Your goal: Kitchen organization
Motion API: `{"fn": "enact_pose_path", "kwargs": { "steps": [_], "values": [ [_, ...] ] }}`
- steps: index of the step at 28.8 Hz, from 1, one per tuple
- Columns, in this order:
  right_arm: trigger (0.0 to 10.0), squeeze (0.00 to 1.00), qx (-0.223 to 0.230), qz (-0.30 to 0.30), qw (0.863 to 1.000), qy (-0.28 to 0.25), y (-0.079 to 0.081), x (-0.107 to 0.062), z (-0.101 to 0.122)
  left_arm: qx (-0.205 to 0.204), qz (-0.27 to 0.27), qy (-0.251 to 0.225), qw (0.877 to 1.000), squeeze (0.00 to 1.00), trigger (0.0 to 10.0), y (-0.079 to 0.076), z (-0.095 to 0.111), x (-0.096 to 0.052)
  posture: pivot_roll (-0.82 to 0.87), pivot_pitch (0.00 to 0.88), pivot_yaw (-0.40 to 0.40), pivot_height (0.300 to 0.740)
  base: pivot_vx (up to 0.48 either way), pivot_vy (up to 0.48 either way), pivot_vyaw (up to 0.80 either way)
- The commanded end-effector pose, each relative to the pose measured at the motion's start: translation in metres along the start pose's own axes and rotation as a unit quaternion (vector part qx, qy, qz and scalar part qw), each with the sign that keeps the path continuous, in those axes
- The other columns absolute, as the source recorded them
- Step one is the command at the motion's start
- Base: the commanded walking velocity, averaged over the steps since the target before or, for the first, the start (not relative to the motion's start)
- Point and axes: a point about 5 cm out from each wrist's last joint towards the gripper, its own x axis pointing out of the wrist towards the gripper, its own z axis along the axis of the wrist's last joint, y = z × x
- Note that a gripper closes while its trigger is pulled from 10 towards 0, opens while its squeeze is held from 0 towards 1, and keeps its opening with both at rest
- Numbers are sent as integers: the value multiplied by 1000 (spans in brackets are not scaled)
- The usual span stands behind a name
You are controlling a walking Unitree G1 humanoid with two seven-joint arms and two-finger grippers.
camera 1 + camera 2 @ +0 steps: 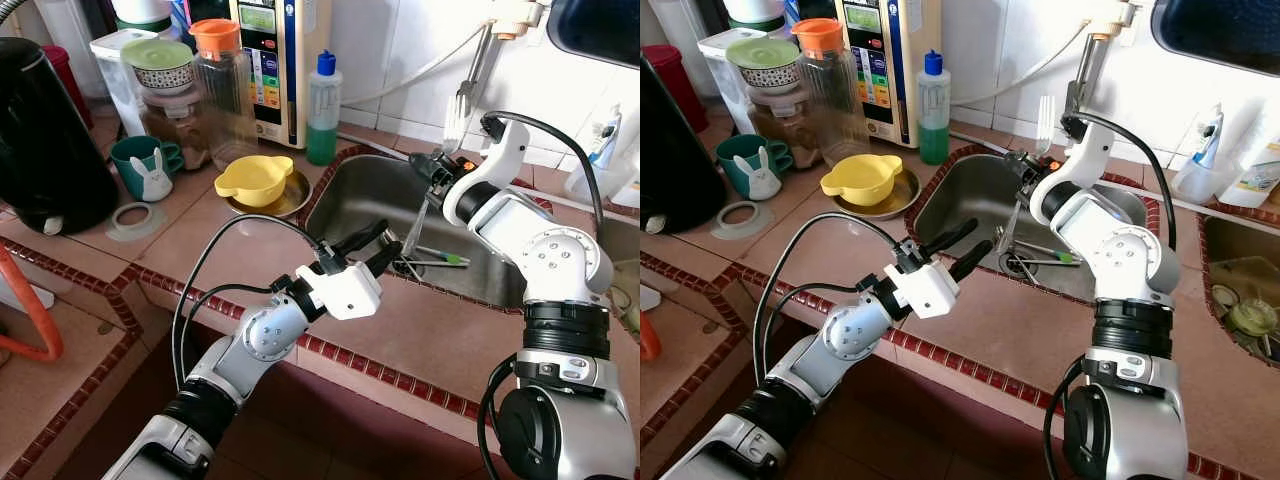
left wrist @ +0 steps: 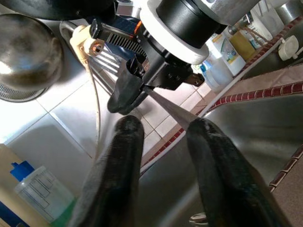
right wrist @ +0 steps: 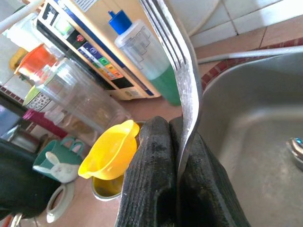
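Note:
A silver fork [image 1: 452, 125] stands tines-up over the steel sink [image 1: 365, 185], its handle running down toward the basin. My right gripper [image 1: 432, 165] is shut on the fork's handle [image 3: 182, 71], above the sink's back half. My left gripper [image 1: 386, 242] is open with nothing between its fingers. It hovers over the sink's front left rim, pointing toward the right gripper and the fork's lower handle [image 2: 173, 108]. More utensils [image 1: 438, 258], one with a green end, lie by the drain.
Left of the sink a yellow bowl [image 1: 255, 178] sits in a steel dish. Behind stand a green soap bottle [image 1: 322, 110], an orange-lidded jar [image 1: 222, 90], a teal rabbit mug [image 1: 140, 165] and a black kettle [image 1: 40, 140]. The faucet [image 1: 478, 60] hangs above the sink.

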Motion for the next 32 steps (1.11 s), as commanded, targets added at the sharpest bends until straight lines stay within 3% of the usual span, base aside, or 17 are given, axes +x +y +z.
{"fn": "enact_pose_path", "kwargs": {
  "steps": [1, 5, 8, 9, 10, 12, 13, 15, 19, 21, 22, 23, 24, 26, 29, 32],
  "values": [
    [0, 0, -1, -10, 1000, -10, -4, 0, 3, -2, 7, -5, 1000, 1000, 10000, 3, 2, 0, -1, 0, -9, 740, 0, 0, 0],
    [0, 0, -32, -24, 999, -16, -11, 4, 1, -39, 28, 5, 999, 1000, 10000, 6, 0, 0, -3, 0, -7, 740, 0, 0, 0],
    [0, 0, -103, -43, 994, -9, -21, 10, -8, -93, 50, 19, 994, 1000, 10000, 10, -3, 1, 7, 0, -9, 740, 0, 0, 0],
    [0, 0, -162, -52, 985, -7, -27, 14, -16, -142, 56, 28, 988, 1000, 10000, 9, -6, 1, 15, 0, -11, 740, 0, 0, 0],
    [0, 0, -162, -52, 985, -7, -27, 14, -16, -142, 56, 28, 988, 1000, 10000, 9, -6, 1, 15, 0, -11, 740, 0, 0, 0],
    [0, 0, -206, -53, 977, -8, -31, 18, -23, -195, 74, 45, 977, 1000, 10000, 9, -10, 0, 21, 0, -11, 740, 0, 0, 0],
    [0, 0, -282, -57, 958, -8, -35, 21, -29, -236, 93, 60, 965, 1000, 10000, 10, -14, -2, 26, 0, -11, 740, 0, 0, 0],
    [0, 0, -342, -54, 938, -5, -37, 23, -34, -251, 97, 68, 961, 1000, 10000, 11, -16, -3, 29, 0, -10, 740, 0, 0, 0],
    [0, 0, -406, -61, 912, 11, -45, 26, -47, -265, 100, 76, 956, 1000, 10000, 13, -19, -5, 38, 0, -12, 740, 0, 0, 0],
    [0, 0, -442, -76, 893, 40, -57, 25, -60, -278, 104, 82, 951, 1000, 10000, 15, -19, -7, 43, 0, -12, 740, 0, 0, 0],
    [0, 0, -442, -76, 893, 40, -57, 25, -60, -278, 104, 82, 951, 1000, 10000, 15, -19, -7, 43, 0, -12, 740, 0, 0, 0],
    [9216, 0, -478, -84, 872, 60, -65, 23, -68, -291, 110, 87, 946, 1000, 10000, 15, -20, -7, 44, 0, -12, 740, 0, 0, 0],
    [10000, 0, -500, -77, 861, 59, -66, 22, -69, -298, 112, 90, 944, 1000, 10000, 15, -21, -7, 45, 0, -12, 740, 0, 0, 0],
    [10000, 0, -535, -73, 839, 63, -73, 18, -73, -306, 112, 94, 941, 1000, 10000, 15, -21, -8, 46, 0, -11, 740, 0, 0, 0],
    [10000, 0, -537, -98, 835, 77, -88, 12, -73, -306, 107, 97, 941, 1000, 10000, 15, -21, -8, 48, 0, -9, 740, 0, 0, 0],
    [10000, 0, -513, -117, 847, 80, -97, 7, -72, -306, 106, 101, 941, 1000, 10000, 14, -22, -9, 50, 0, -10, 740, 0, 0, 0]
  ]
}}
